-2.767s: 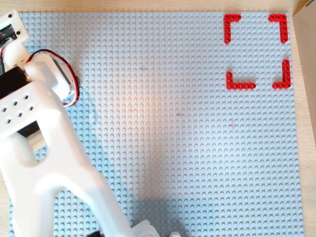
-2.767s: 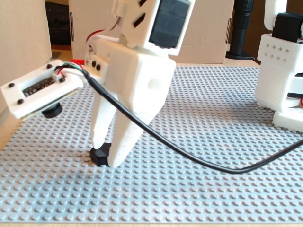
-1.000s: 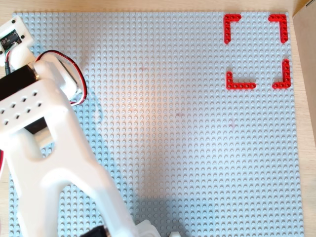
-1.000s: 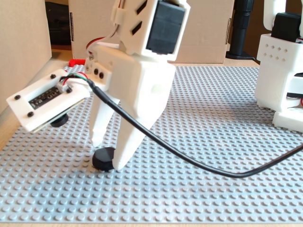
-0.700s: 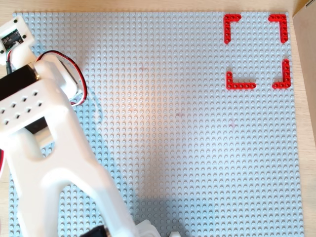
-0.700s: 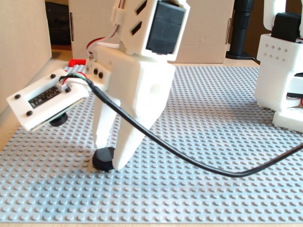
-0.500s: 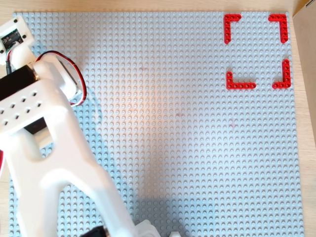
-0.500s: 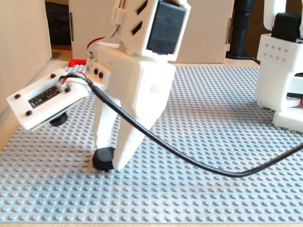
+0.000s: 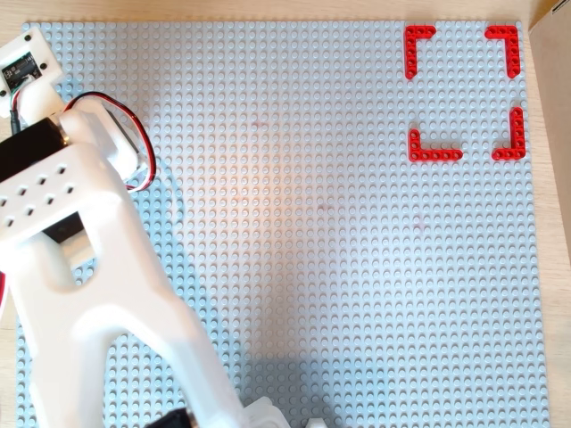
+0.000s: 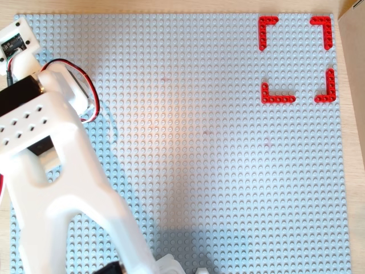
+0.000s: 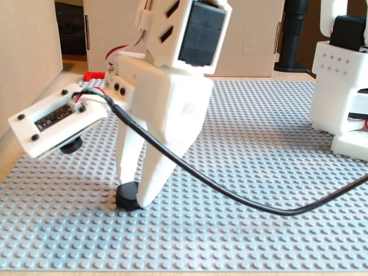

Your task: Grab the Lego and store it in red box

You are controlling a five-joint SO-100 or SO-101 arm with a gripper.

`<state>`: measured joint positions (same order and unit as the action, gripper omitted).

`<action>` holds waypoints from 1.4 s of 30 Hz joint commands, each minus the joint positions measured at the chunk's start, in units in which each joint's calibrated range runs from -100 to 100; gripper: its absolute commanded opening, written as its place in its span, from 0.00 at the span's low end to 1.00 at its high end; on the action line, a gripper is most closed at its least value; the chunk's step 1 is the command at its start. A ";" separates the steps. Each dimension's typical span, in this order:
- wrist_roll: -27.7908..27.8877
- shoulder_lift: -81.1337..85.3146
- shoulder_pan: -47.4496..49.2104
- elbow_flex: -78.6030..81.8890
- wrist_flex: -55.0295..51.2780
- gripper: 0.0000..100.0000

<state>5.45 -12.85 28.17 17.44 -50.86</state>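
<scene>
In both overhead views I see the grey studded baseplate [image 9: 312, 223] with the red box [image 9: 464, 94], four red L-shaped corner pieces, at its top right corner, only bare studs inside it. The white arm [image 9: 98, 294] covers the left side down to the bottom edge; the tool and the Lego are hidden beneath it here.

In the fixed view, the tool [image 11: 133, 187] points straight down near the baseplate's [image 11: 259, 172] front left area. Its two white fingers are nearly together, pinching the black Lego [image 11: 127, 196] between their tips. The Lego sits on the studs. A black cable [image 11: 230, 198] loops off to the right, and the wrist camera board [image 11: 57, 121] sticks out left.
</scene>
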 commanded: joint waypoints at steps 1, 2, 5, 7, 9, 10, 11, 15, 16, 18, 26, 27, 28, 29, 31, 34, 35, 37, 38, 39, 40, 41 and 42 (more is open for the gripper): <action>-0.03 1.41 0.08 -2.35 -0.98 0.13; 0.03 1.66 0.08 -3.35 -2.21 0.13; 0.03 4.04 0.00 -6.35 -5.98 0.13; 0.13 6.15 0.00 -8.08 -8.17 0.13; 0.23 8.27 0.00 -9.44 -10.19 0.13; 0.23 9.29 0.00 -9.99 -11.15 0.13; 0.34 9.97 -0.07 -10.44 -11.94 0.13; 0.08 10.56 -0.07 -9.26 -12.21 0.13; 0.03 10.14 -0.07 -8.35 -11.59 0.13; -0.03 8.70 -0.07 -5.53 -8.17 0.14; -0.08 3.70 -0.07 -0.90 -1.24 0.20; -0.08 3.27 -0.07 -0.99 -1.24 0.20; -0.08 2.93 -0.07 -0.99 -1.15 0.20; -0.08 2.68 -0.07 -1.08 -1.07 0.20; -0.08 2.00 -0.07 -0.81 -0.19 0.20; -0.08 0.56 -0.07 -0.81 -0.01 0.20; -0.08 0.56 -0.07 -0.81 -0.01 0.22; -0.08 0.22 -0.07 -0.90 -0.01 0.22; -0.08 -0.03 0.00 -0.99 -0.01 0.22; -0.03 -0.29 0.00 -1.08 -0.01 0.22; -0.03 -0.29 0.00 -0.99 -0.01 0.22; -0.03 -0.37 0.00 -0.90 -0.01 0.22; -0.03 -0.37 0.00 -0.81 -0.01 0.22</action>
<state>5.54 -13.61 28.17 16.82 -51.38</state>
